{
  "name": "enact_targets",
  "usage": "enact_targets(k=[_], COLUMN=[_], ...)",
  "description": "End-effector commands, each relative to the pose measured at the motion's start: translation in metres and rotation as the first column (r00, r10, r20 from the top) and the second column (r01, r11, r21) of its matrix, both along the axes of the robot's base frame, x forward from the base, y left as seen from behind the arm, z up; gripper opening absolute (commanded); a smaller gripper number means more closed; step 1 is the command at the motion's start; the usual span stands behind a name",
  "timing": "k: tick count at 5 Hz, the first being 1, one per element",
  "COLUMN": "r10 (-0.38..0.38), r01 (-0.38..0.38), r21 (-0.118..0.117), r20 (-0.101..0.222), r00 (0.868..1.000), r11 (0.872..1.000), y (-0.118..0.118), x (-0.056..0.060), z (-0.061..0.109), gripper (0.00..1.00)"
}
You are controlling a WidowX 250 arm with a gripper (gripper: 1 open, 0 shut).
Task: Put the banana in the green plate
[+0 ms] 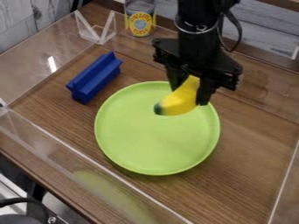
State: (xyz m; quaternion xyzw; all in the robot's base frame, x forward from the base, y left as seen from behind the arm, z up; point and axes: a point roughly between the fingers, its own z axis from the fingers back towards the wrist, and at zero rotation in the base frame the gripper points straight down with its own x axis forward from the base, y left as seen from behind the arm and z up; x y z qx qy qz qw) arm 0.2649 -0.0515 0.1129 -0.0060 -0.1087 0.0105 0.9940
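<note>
The banana (179, 99), small, curved and bright yellow with a dark tip, hangs tilted over the far part of the green plate (140, 140). My black gripper (193, 81) comes down from above and is shut on the banana's upper end. The banana's lower tip sits just above the plate's surface; whether it touches I cannot tell. The plate is large, round and lime green, lying flat on the wooden table.
A blue rectangular block (93, 76) lies left of the plate. A yellow-labelled can (140, 21) stands at the back beside a clear stand (93, 28). Clear plastic walls (35, 52) ring the wooden table.
</note>
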Motion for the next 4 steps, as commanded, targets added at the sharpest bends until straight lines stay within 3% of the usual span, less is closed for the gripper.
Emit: enact_targets(k=[1, 4], r10=[0.002, 0.028], r01=[-0.002, -0.028], r21=[0.000, 0.005], r20=[0.042, 0.045], r00=[0.999, 0.999], r11=[1.000, 1.000], y=[-0.0013, -0.0029], x=[0.0023, 0.0016], z=[0.0086, 0.0033], gripper=[0.00, 0.00])
